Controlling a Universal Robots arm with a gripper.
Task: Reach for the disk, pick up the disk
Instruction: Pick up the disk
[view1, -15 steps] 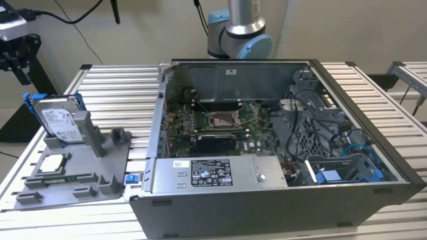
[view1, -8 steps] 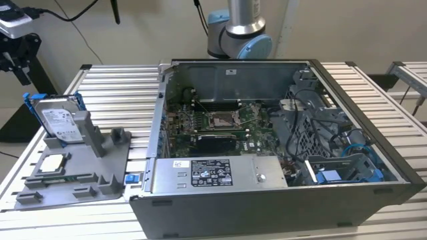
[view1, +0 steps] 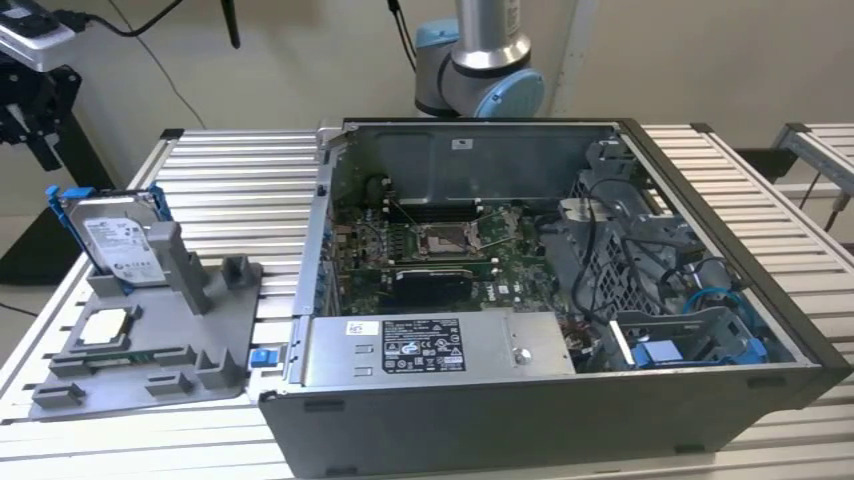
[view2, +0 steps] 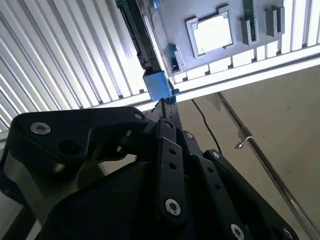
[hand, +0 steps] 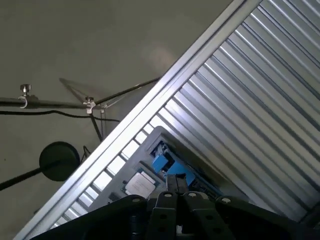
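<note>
One gripper (hand: 176, 183) points down, apparently just over the disk (view1: 118, 238).

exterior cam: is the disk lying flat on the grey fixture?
No, the disk stands upright on its edge in the grey fixture, while the CPU chip lies flat in front of it.

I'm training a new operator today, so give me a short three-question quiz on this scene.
1. True or false: the disk lies flat on its grey holder.
2. Fill in: in the exterior view, a small square ___ lies flat on the holder in front of the disk.
3. What does the gripper hold?
Key: 1 false, it stands upright. 2 chip. 3 Nothing; the disk sits in the holder.
</note>
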